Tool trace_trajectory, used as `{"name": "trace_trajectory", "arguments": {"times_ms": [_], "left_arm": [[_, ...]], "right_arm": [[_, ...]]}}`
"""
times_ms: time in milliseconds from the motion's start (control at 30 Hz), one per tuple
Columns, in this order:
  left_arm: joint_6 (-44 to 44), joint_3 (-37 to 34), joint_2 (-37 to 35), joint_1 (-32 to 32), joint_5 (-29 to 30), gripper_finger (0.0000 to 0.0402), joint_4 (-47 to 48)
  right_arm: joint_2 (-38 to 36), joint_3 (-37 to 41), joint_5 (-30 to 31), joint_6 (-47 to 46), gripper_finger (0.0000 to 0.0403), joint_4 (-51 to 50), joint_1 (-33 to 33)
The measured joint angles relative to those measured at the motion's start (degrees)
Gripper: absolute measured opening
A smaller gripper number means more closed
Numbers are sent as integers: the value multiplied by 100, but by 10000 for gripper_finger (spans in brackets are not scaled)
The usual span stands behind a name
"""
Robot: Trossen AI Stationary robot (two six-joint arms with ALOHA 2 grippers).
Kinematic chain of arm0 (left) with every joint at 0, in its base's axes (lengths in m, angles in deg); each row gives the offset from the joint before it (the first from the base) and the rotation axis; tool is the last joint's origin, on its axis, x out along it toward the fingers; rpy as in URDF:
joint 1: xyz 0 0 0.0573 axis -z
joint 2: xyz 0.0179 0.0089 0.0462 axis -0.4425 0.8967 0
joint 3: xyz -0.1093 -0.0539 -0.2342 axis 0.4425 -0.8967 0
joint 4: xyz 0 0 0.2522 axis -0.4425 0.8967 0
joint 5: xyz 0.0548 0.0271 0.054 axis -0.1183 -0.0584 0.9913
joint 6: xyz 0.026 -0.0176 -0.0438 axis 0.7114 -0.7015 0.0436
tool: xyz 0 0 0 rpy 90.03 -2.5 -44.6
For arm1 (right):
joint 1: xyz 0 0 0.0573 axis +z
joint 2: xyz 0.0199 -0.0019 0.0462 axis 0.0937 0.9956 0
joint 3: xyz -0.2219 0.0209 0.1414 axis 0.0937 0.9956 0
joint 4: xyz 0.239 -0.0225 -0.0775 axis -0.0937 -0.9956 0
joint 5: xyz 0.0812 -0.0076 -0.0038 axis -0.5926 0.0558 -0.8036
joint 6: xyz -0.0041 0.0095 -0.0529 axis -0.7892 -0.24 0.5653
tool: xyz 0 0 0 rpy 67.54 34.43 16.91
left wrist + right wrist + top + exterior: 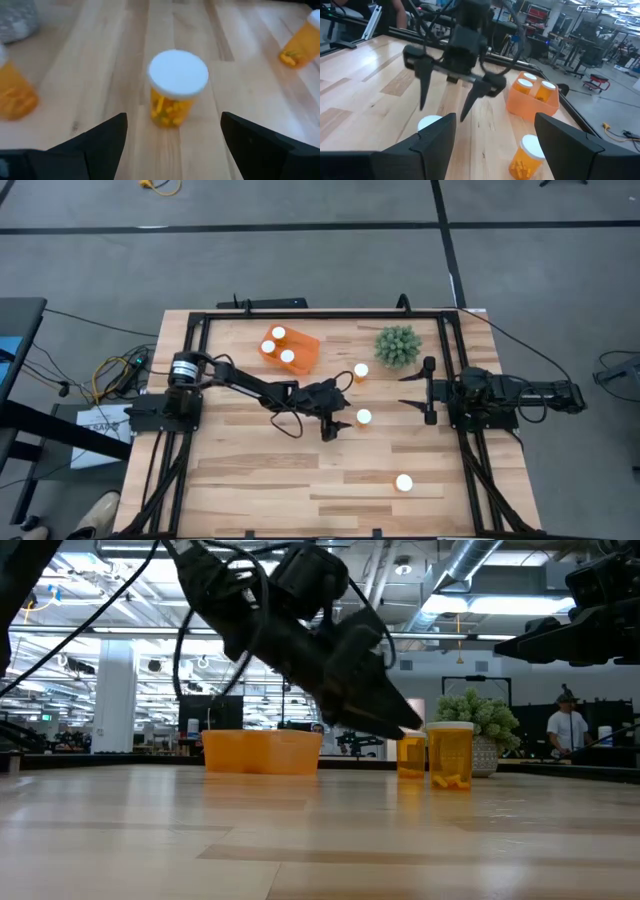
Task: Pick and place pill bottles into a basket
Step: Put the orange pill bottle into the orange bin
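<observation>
Three orange pill bottles with white caps stand in the orange basket (300,350) at the far middle of the table. Three more stand loose on the table: one near the plant (361,370), one in the middle (364,417), one toward the near edge (403,482). My left gripper (342,418) is open just left of the middle bottle (177,87), one finger on either side and short of it, touching nothing. My right gripper (412,390) is open and empty at the table's right side, above the table.
A round green spiky plant (398,346) in a grey pot stands at the far right, close to the bottle near it. The basket (532,97) also shows in the right wrist view. A black frame rail (320,313) runs around the table. Bare wood lies toward the near left.
</observation>
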Motion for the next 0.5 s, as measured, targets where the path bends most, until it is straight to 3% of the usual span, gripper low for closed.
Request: {"name": "trace_trajectory", "arguments": {"times_ms": [500], "left_arm": [[224, 1461, 1042, 34, 198, 311, 523]], "right_arm": [[1, 0, -10, -1, 265, -15, 1]]}}
